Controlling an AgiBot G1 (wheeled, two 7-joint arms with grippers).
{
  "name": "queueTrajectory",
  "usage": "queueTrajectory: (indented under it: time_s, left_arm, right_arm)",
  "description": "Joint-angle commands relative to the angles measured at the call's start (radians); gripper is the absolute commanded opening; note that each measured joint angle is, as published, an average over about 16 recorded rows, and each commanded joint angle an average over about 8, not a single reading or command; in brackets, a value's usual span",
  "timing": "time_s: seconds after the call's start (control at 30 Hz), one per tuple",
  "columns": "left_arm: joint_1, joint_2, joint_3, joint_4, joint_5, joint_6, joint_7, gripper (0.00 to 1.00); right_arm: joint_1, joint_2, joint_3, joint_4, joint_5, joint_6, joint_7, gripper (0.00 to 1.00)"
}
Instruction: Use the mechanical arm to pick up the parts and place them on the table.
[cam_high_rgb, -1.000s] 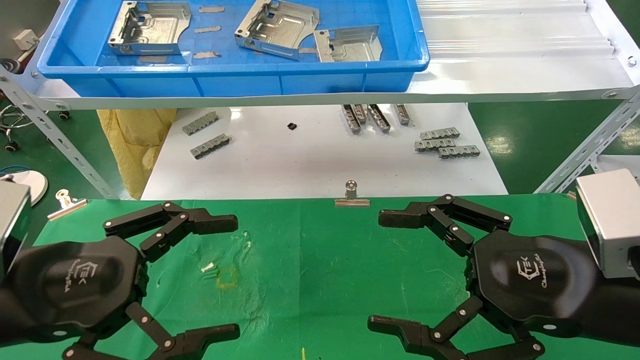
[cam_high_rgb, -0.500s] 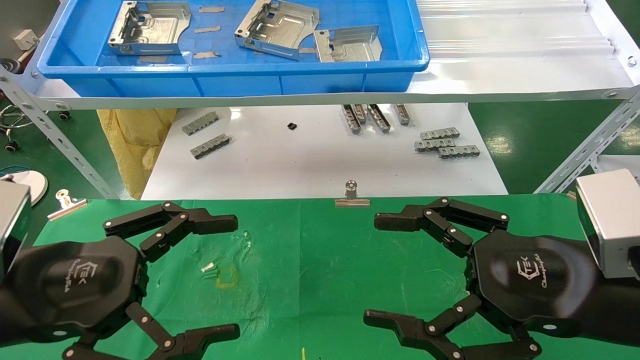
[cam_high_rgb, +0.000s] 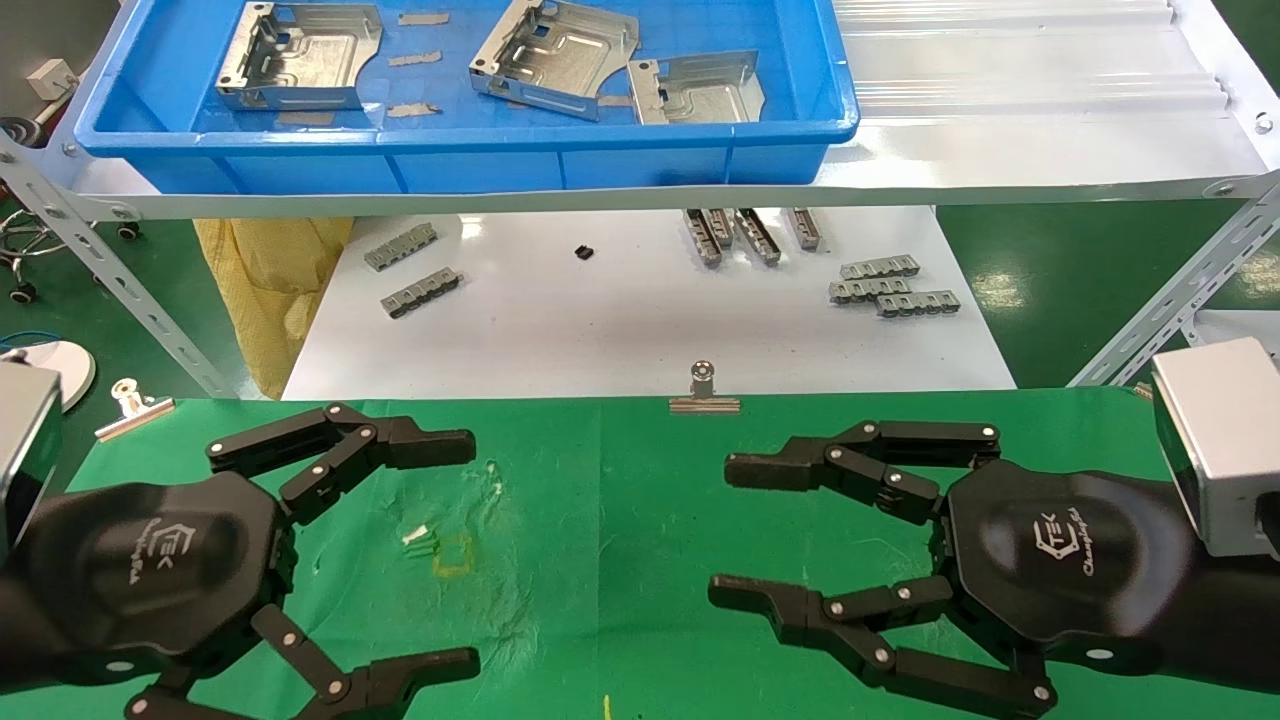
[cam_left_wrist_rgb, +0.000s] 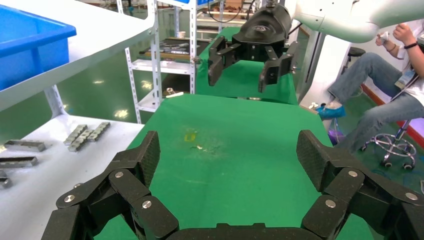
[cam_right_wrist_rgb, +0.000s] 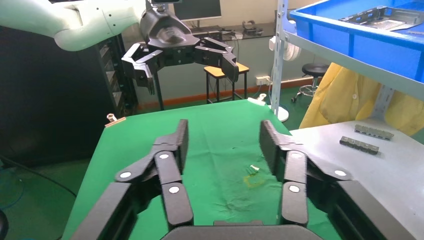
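Head view: the parts (cam_high_rgb: 300, 55) lie in the blue tray (cam_high_rgb: 470, 160), far ahead, above both empty, open claws, left gripper (cam_high_rgb: 440, 550) and right gripper (cam_high_rgb: 745, 535).

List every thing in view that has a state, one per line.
left gripper: open, empty, above the table.
right gripper: open, empty, above the table.
parts: three, lying in the blue tray, untouched.
binder clip: clamped on the cloth edge.
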Motion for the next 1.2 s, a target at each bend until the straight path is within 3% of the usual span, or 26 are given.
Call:
queueTrajectory:
  time_s: [0.03,0.4,0.6,0.87,1.2]
  left_arm:
    - [0.0,0.0,0.0,0.0,0.0,0.0,0.0,1.0]
    - [-0.004,0.0,-0.001,-0.001,0.0,-0.001,0.001,1.0]
    - [-0.082,0.014,0.001,0.001,0.038,-0.036,-0.013,1.0]
    - [-0.396,0.151,0.063,0.173,0.22,-0.129,-0.028,1.0]
    - [-0.84,0.486,0.241,0.722,0.574,-0.334,-0.047,1.0]
  right_arm:
    - [0.0,0.0,0.0,0.0,0.0,0.0,0.0,0.0]
    - [0.0,0.0,0.0,0.0,0.0,0.0,0.0,0.0]
    - [0.0,0.0,0.0,0.0,0.0,0.0,0.0,0.0]
    - [0.0,0.0,0.0,0.0,0.0,0.0,0.0,0.0]
    - [0.0,0.0,0.0,0.0,0.0,0.0,0.0,0.0]
